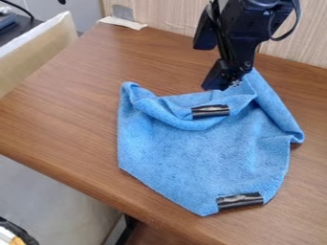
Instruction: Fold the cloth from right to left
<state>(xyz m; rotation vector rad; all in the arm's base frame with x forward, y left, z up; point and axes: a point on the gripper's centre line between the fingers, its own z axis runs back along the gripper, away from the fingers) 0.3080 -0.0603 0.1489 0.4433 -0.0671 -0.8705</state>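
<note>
The blue cloth [204,158] lies on the wooden table, its upper part rumpled and partly folded over, with a raised fold at the upper left and another along the right edge. One black tape strip is on the folded part near the top, a second at the bottom corner. My black gripper [223,86] hangs at the cloth's top edge, above the upper strip, pointing down. Whether it holds any cloth cannot be made out.
The brown table [57,110] has its front edge running from the left down to the lower right. Behind stands a wood-grain wall panel, with a small metal piece [123,13] at the back left corner. A light-coloured board is beside the table at the upper left.
</note>
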